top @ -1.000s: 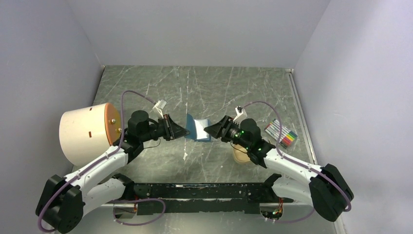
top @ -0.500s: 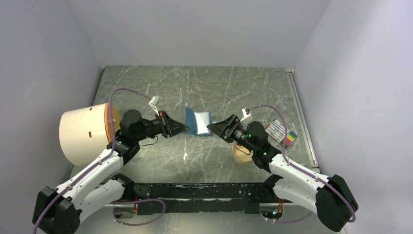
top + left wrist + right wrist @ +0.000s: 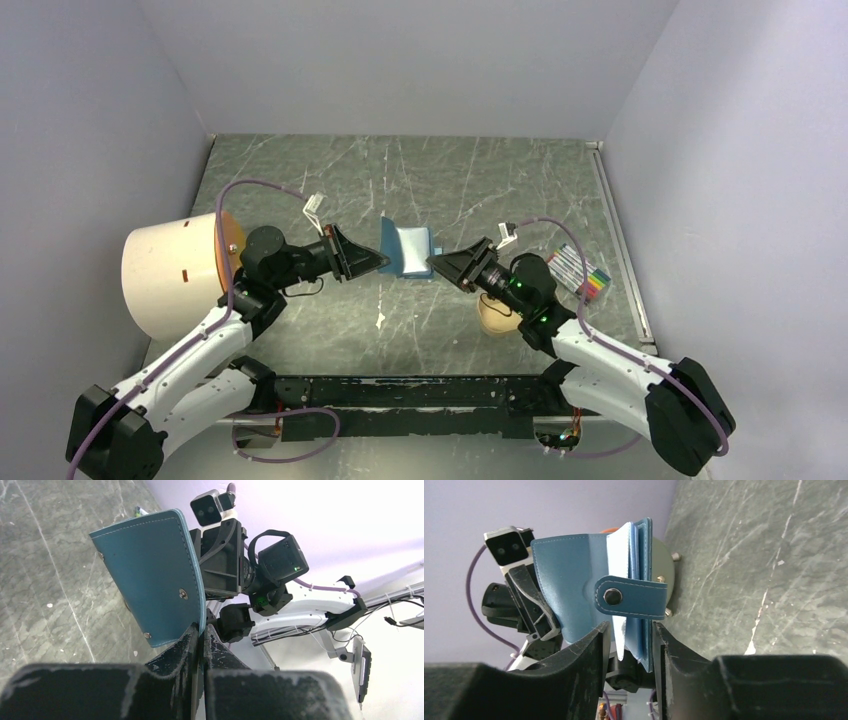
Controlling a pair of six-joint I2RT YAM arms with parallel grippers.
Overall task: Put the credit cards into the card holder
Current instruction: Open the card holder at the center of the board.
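**Teal wallet held aloft between two arms**

Leather-like and floppy, the card holder [image 3: 405, 250] hangs open above the table [image 3: 300, 190]. It looks light and should fold at its spine, so the stitched edges are the places to hold. The left gripper [image 3: 200, 639] is pinched tight on one flap's edge. The right gripper [image 3: 629, 645] straddles the pocket side; whether it clamps, I cannot tell. No credit cards show clearly; a pale panel [image 3: 620, 565] inside may be one.

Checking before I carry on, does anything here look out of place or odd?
Nothing spilled or broken. The card holder is off the table, splayed open between the arms: the left gripper pinches one cover, the right gripper straddles the pocket stack. A big cream drum lies on its side at the table's left edge.
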